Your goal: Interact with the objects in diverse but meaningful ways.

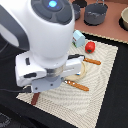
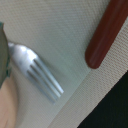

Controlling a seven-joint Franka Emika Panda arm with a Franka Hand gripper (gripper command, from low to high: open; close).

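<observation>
My gripper (image 1: 42, 84) hangs low over the near end of the beige mat, and its fingers are hidden under the white hand. The wrist view shows the dark brown sausage-like stick (image 2: 105, 35) lying across the mat's edge. It also appears in the exterior view as the stick (image 1: 35, 99), just below the hand. A red tomato-like ball (image 1: 90, 47) and a light blue carton-shaped block (image 1: 78, 36) sit at the mat's far end, well away from the gripper.
A metal fork (image 2: 42, 75) lies on the mat close to the stick, beside the tan plate's rim (image 2: 7, 107). In the exterior view, wooden handles (image 1: 92, 61) (image 1: 77, 86) lie by the plate (image 1: 80, 71). Dark pots (image 1: 95, 14) stand at the back.
</observation>
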